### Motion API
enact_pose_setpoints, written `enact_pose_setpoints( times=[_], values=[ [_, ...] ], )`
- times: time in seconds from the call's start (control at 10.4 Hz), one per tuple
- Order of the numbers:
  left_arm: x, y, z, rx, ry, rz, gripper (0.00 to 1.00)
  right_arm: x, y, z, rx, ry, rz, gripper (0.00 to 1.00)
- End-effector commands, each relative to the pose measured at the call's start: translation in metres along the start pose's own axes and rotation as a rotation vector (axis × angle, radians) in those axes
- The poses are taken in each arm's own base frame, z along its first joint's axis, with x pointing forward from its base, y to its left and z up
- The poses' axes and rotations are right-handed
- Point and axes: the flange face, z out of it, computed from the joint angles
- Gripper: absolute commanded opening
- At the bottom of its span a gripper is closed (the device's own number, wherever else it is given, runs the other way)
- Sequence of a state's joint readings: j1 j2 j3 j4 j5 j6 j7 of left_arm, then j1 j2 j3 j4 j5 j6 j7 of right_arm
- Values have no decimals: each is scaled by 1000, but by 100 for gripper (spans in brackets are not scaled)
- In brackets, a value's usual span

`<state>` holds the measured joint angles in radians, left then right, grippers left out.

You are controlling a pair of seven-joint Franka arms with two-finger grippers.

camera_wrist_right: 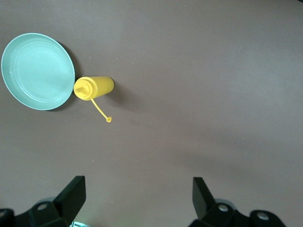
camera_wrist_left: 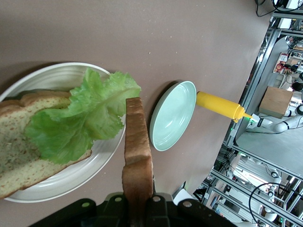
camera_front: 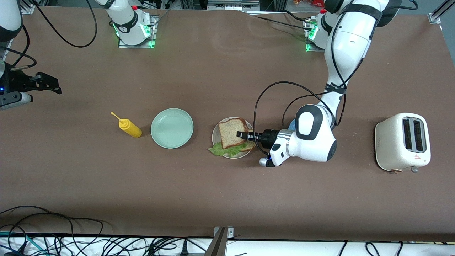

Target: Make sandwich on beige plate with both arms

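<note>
Brown tabletop point(camera_front: 227, 199) fills the front view, and near its middle sits the round beige plate point(camera_front: 215, 133) carrying a speckled brown bread slice and a ruffled green lettuce leaf point(camera_front: 227, 150) that spills over the rim nearest the camera. The left gripper point(camera_front: 242, 135) reaches in low from the left arm's end of the table and pinches a second square bread slice point(camera_front: 231, 133) above the plate; whether that slice touches the lettuce is hard to tell from here. A round mint green plate point(camera_front: 172, 128) and a yellow squeeze bottle point(camera_front: 130, 128) lie toward the right arm's end, and a cream two-slot toaster point(camera_front: 402, 143) stands toward the left arm's end. The right gripper point(camera_front: 53, 85) waits in the air at the right arm's edge of the table.

From the left wrist view, the left gripper's fingers point(camera_wrist_left: 118, 204) are pressed onto the bread slice point(camera_wrist_left: 137, 156), held edge-on over the plate's rim point(camera_wrist_left: 71, 182). The lower bread slice point(camera_wrist_left: 21, 146) lies flat on the plate with the lettuce point(camera_wrist_left: 80, 118) draped over it.

From the right wrist view, the right gripper point(camera_wrist_right: 137, 194) hangs with its fingers spread wide, gripping nothing, high over bare table near the green plate point(camera_wrist_right: 38, 71) and the bottle point(camera_wrist_right: 93, 88).
</note>
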<state>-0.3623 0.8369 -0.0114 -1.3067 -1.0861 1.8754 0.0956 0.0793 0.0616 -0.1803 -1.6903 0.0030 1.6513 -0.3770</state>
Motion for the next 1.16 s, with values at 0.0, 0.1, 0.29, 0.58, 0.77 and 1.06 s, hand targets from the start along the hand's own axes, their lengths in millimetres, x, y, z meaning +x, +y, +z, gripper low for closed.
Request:
enact_pose_setpoints(
  times=[0.0,0.1,0.29,0.58,0.77,1.06],
  values=[
    [2,1,6,-11,4,-1,0,-12,-3,-13,-2,30,93,100],
    [2,-1,14,-4,-5,-1,0,-9,-10,-17,-6,37,126,100],
    [3,-6,17,2,-9,-3,0,-7,-24,-21,-3,33,241,100],
    [5,-17,21,26,-15,24,0,3,-71,-30,-44,8,354,100],
    [9,-27,17,33,-13,42,6,18,-88,-26,-58,59,346,100],
    [13,-40,13,44,-5,54,81,26,-90,-16,-52,58,359,100]
  ],
)
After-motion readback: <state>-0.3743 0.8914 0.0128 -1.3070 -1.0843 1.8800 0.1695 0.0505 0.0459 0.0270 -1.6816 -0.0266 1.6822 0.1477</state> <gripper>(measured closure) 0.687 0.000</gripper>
